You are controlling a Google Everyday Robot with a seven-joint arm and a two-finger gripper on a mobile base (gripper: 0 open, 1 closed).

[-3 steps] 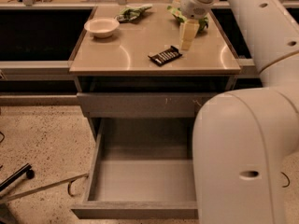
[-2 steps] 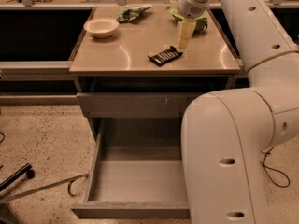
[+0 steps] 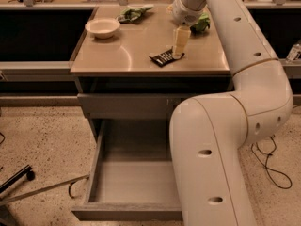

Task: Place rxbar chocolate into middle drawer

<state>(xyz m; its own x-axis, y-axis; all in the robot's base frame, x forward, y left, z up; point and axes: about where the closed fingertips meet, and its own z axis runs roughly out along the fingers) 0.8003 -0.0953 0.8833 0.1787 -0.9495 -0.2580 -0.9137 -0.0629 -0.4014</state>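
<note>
The rxbar chocolate (image 3: 163,57) lies flat on the countertop (image 3: 117,55), 4 o'clock from the bowl (image 3: 102,27). The gripper (image 3: 178,53) stands at its 3 o'clock end; whether open or closed, I cannot tell. Straddle the bar squarely, then lift toward the open middle drawer (image 3: 131,182) at 6 o'clock.

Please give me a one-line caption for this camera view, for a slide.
The gripper sits at the rxbar chocolate on the tabletop; the middle drawer stands open below.
</note>
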